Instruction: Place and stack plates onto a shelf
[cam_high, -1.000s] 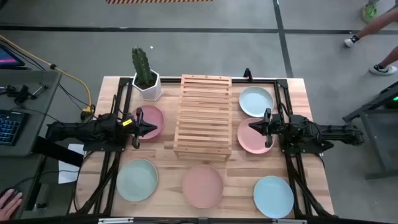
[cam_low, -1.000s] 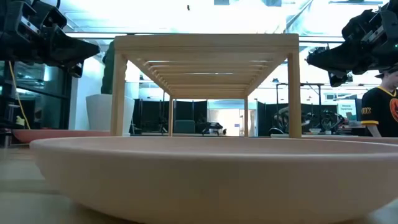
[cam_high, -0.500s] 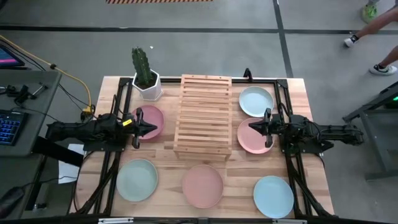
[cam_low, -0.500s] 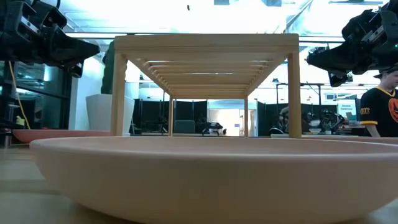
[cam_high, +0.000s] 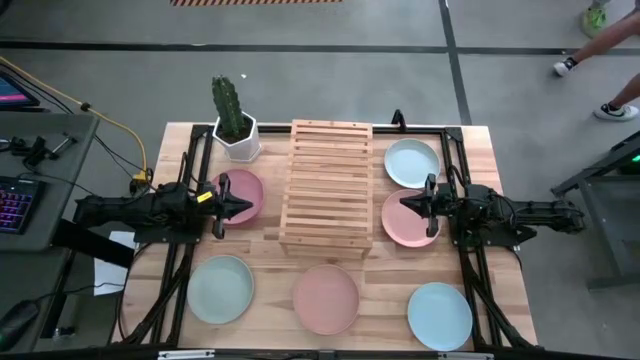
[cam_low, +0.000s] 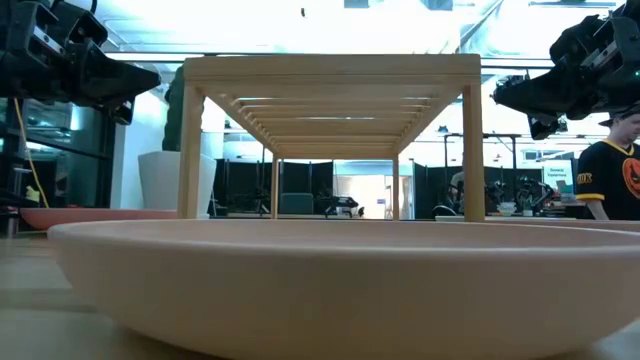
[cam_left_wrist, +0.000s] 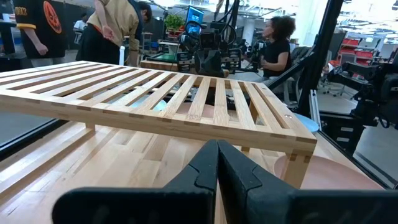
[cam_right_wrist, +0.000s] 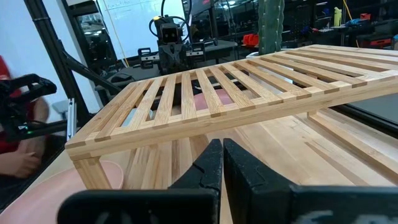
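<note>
The wooden slat shelf (cam_high: 327, 188) stands on its legs mid-table. Six plates lie flat around it: pink (cam_high: 244, 190) and pale green (cam_high: 220, 289) on the left, pink (cam_high: 325, 298) at the near edge, and light blue (cam_high: 411, 162), pink (cam_high: 410, 225) and light blue (cam_high: 439, 315) on the right. My left gripper (cam_high: 249, 206) is shut and hovers over the left pink plate, pointing at the shelf. My right gripper (cam_high: 403, 204) is shut over the right pink plate, facing the shelf's other side. In the low view both grippers (cam_low: 150, 80) (cam_low: 497, 95) hang at about shelf-top height.
A white pot with a cactus (cam_high: 235, 125) stands at the far left corner beside the shelf. The near pink plate (cam_low: 340, 280) fills the low view's foreground. People stand in the room beyond the table. Bare wood (cam_high: 270, 255) lies between the plates.
</note>
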